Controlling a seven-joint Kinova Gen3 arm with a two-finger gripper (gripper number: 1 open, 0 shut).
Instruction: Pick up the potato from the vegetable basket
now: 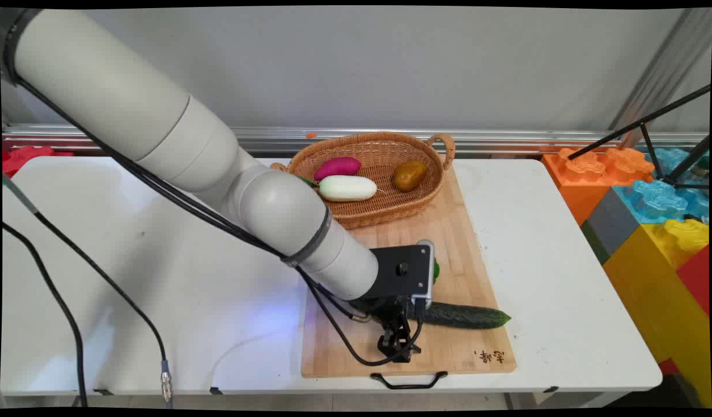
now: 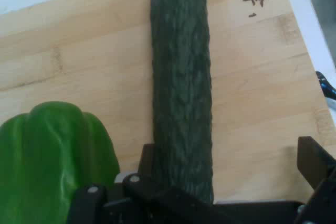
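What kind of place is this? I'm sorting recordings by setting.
Probably a robot lab with a mock kitchen set-up, not a home: a cutting board with a cucumber and a basket on a white table, with big toy blocks beside it.

A long dark green cucumber [image 1: 468, 316] with bumpy, ridged skin lies flat near the front edge of a wooden cutting board [image 1: 448, 231]. Part of it sits between the spread fingers of the claw [image 2: 220, 182], low over the board. A glossy green pepper [image 2: 52, 161] rests just beside it.
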